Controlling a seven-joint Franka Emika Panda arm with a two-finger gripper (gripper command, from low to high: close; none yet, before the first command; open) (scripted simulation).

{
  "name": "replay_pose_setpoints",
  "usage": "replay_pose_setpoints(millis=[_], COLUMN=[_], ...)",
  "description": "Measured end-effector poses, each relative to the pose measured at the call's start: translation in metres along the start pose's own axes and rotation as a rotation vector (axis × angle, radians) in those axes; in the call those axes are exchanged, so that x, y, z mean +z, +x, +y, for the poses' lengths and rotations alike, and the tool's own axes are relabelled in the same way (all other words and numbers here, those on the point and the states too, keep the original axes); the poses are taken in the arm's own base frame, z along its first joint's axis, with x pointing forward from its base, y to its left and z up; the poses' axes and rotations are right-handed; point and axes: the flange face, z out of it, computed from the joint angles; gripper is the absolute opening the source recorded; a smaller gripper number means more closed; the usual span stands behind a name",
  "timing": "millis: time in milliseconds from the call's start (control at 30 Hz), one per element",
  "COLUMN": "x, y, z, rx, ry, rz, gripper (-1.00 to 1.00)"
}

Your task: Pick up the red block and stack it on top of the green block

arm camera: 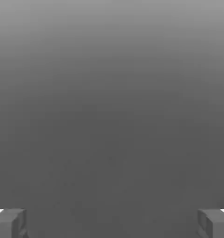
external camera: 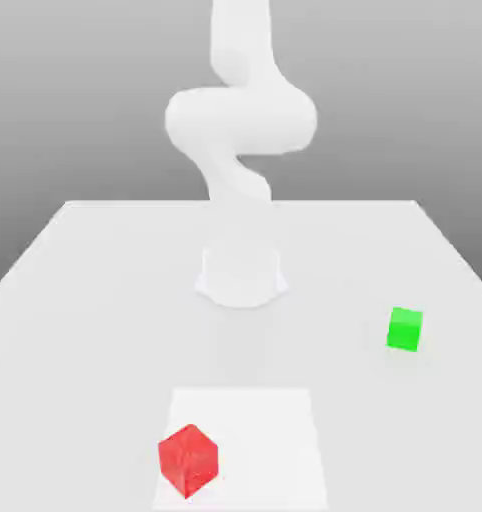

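Note:
The red block point(external camera: 188, 460) rests on the table near the front, toward the exterior view's left, turned so that one corner points forward. The smaller green block point(external camera: 405, 329) sits apart from it, farther back on the exterior view's right. The white arm point(external camera: 240, 120) rises from its base and leaves the exterior view at the top, so the hand does not show there. In the hand view my gripper point(arm camera: 112, 224) is open, its two grey fingertips point(arm camera: 9, 223) far apart with nothing between them. Neither block appears in the hand view, only plain grey background.
The arm's round base point(external camera: 241, 276) stands at the middle of the white table point(external camera: 95, 300). A brighter white square patch point(external camera: 265, 430) lies at the front, under the red block. The table's back edge runs across behind the base.

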Motion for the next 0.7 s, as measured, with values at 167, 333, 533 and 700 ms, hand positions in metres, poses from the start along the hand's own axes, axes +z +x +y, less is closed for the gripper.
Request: replay_pose_setpoints(millis=[167, 333, 533, 700], x=[0.107, 0.203, 0.301, 0.363], y=[-0.006, -0.021, -0.055, -0.094], z=[0.019, 0.058, 0.122, 0.184], rx=[0.136, 0.272, 0.443, 0.599], ry=[-0.165, -0.313, -0.479, -0.608], rz=[-0.046, -0.096, -0.165, -0.231], gripper=[0.00, 0.00, 0.00, 0.00])
